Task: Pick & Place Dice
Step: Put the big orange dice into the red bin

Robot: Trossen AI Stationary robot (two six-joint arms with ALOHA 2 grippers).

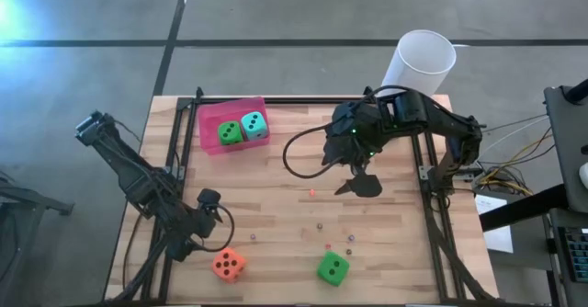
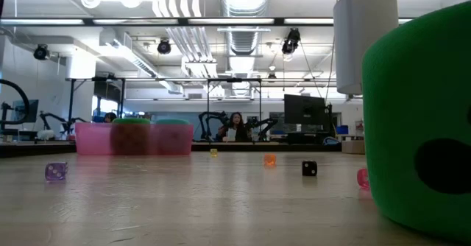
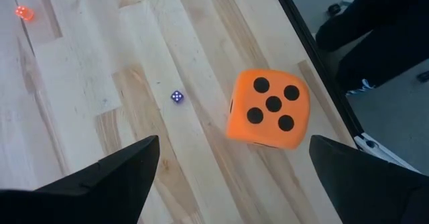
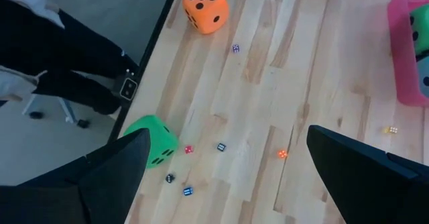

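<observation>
Dice lie scattered: one green die (image 1: 230, 133) and the teal die (image 1: 254, 125) sit side by side in the pink tray (image 1: 209, 114), while the orange die (image 1: 228, 265) and the other green die (image 1: 333, 268) rest on the wooden table (image 1: 276, 206) near its front edge. The left gripper (image 1: 204, 222) hangs just beside the orange die, fingers spread and empty. The right gripper (image 1: 360, 180) hovers mid-table, also spread wide, with tiny beads (image 1: 320, 224) below it.

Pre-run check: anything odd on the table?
Tiny dice lie scattered over the wood between the orange die and green die, like a spill. White cup leans off the far edge. Nothing looks damaged.
</observation>
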